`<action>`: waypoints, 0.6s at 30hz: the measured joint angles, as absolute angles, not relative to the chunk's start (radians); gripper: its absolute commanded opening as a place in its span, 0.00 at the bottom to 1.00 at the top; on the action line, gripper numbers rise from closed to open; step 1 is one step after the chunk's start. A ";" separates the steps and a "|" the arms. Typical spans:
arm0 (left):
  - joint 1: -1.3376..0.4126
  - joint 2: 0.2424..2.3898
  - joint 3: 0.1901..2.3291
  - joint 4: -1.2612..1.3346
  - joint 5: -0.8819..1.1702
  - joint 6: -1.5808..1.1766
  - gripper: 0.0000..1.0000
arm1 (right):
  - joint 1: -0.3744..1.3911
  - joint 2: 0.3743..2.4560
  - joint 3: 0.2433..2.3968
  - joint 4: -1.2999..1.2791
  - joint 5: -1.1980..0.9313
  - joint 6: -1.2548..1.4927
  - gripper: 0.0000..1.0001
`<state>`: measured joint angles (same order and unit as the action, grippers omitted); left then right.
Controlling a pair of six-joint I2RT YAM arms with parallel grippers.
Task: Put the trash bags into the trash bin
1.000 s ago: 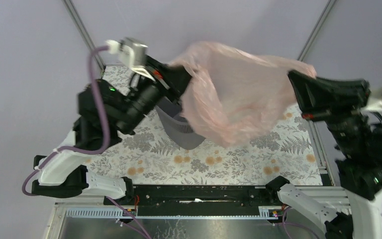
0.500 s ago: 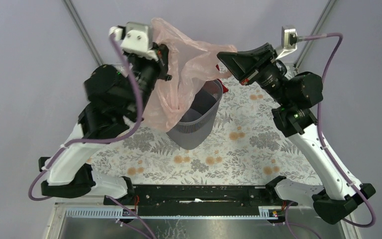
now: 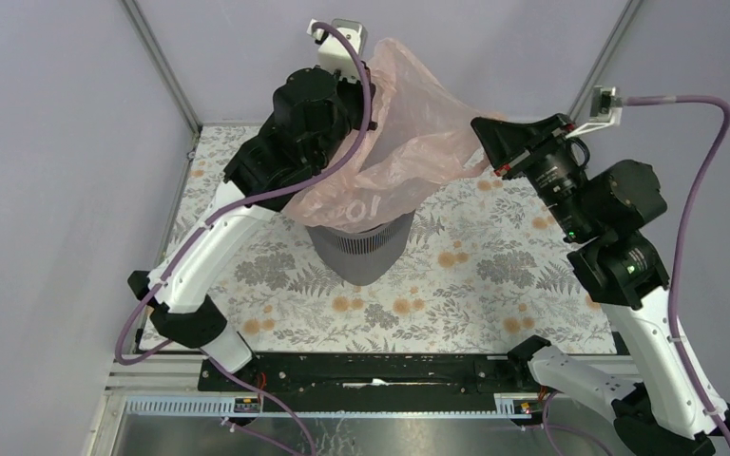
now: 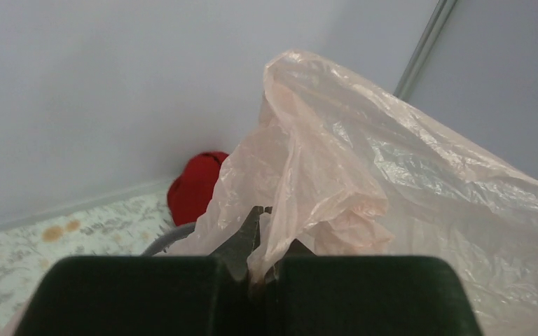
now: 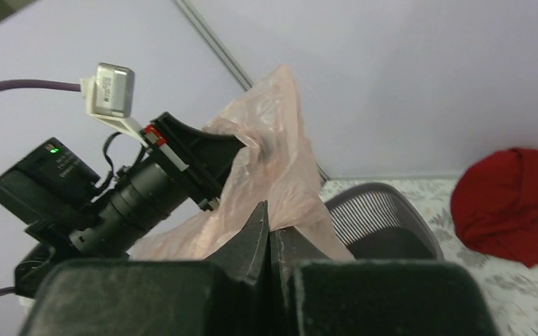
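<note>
The pale pink translucent trash bag (image 3: 409, 142) hangs stretched between my two grippers, right above the grey mesh trash bin (image 3: 361, 252), and hides the bin's rim in the top view. My left gripper (image 3: 369, 87) is shut on the bag's far left edge; the left wrist view shows the film (image 4: 364, 175) pinched between its fingers. My right gripper (image 3: 482, 142) is shut on the bag's right edge. In the right wrist view the bag (image 5: 273, 168) runs from my fingers across to the left gripper (image 5: 238, 143), with the bin (image 5: 385, 220) below.
A dark red cloth bundle (image 5: 515, 203) lies on the flowered table cover (image 3: 494, 285) behind the bin, also seen in the left wrist view (image 4: 195, 185). Grey walls and metal frame posts (image 3: 157, 62) close in the back and sides.
Both grippers have lowered the bag over the bin. The left arm moved back to above the bin's back; the bag now drapes over the bin opening.
</note>
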<state>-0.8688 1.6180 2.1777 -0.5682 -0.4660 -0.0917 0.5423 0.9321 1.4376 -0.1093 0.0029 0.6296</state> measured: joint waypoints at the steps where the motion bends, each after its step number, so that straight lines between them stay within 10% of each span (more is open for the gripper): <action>1: -0.852 1.609 2.151 -0.562 -0.439 -0.118 0.00 | 0.542 0.941 1.444 -0.136 0.010 0.621 0.00; 18: -0.464 1.699 1.897 -0.165 0.386 -0.583 0.00 | 0.542 1.061 1.677 -0.230 0.015 0.433 0.00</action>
